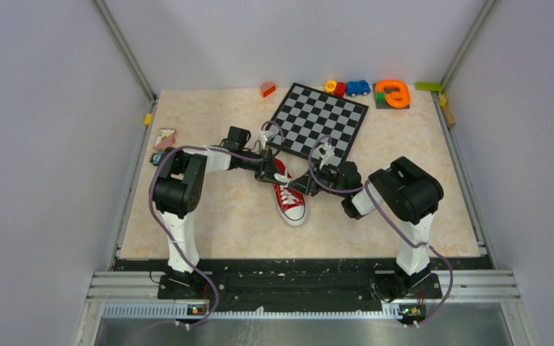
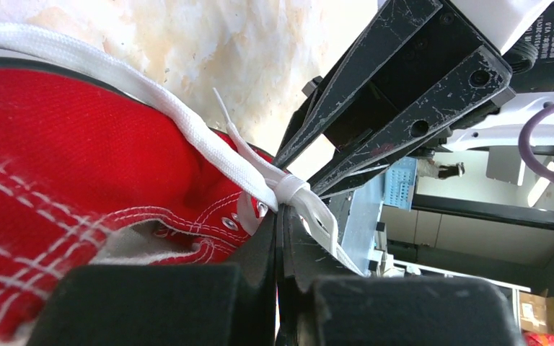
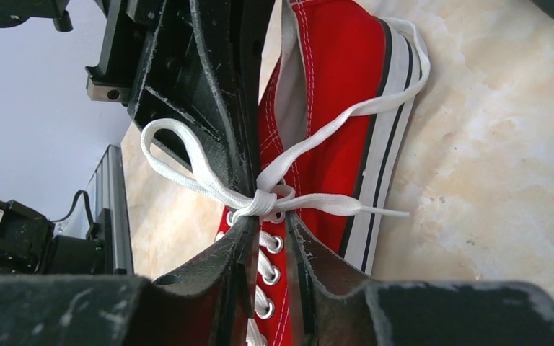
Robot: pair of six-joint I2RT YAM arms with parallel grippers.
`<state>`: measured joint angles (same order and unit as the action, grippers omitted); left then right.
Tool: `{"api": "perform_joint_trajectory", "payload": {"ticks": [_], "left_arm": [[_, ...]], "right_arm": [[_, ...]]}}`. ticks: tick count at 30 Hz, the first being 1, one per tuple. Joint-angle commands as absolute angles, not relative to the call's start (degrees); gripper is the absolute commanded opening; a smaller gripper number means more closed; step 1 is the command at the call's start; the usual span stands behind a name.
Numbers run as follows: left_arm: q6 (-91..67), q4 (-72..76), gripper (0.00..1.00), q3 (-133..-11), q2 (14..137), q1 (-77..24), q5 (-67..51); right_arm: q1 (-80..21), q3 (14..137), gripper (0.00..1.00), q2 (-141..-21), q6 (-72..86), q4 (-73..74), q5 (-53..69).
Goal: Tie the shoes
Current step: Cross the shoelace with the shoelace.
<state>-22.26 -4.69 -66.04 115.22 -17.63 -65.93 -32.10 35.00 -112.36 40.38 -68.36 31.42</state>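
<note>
**Both grippers meet at the knot, over the sneaker's ankle opening**

The red sneaker (image 1: 290, 200) lies mid-bench (image 1: 209, 223). Its long axis runs near to far, with the toe toward the arm bases and the heel toward the chessboard (image 1: 321, 119). The knot (image 3: 261, 202) sits at the top eyelets, between the two grippers, which face each other from left and right, about equally near.

The left gripper (image 2: 280, 216) is fully closed, pinching the white lace (image 2: 299, 193) right beside the knot. The right gripper (image 3: 270, 223) is parted by a narrow gap; the knot lies just off its tips, and nothing looks clamped.

A loop (image 3: 173, 151) curves around the left gripper, and a free end (image 3: 375, 210) trails over the sole. From above, the grippers hide the knot. I cannot tell whether a second loop exists.
</note>
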Motion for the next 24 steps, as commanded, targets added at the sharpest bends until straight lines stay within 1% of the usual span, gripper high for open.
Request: {"api": "perform_joint_trajectory", "payload": {"ticks": [1,5,17,24], "left_arm": [[-20.52,-4.52,0.0,-68.8,117.75,-18.11,-68.98],[-19.25,-6.15,0.0,-69.62,118.42,-17.89,-68.99],[-18.66,-6.47,0.0,-69.3,119.47,-18.08,-70.61],[-18.71,-6.42,0.0,-68.5,119.74,-18.72,-70.32]], "right_arm": [[-32.36,37.53,0.24,-113.09,40.05,-78.18,35.42],[-31.52,37.23,0.25,-113.59,41.04,-80.99,36.38],[-31.38,39.63,0.26,-114.91,39.84,-77.74,36.04],[-31.38,40.69,0.27,-116.88,42.0,-80.92,36.93]]}}
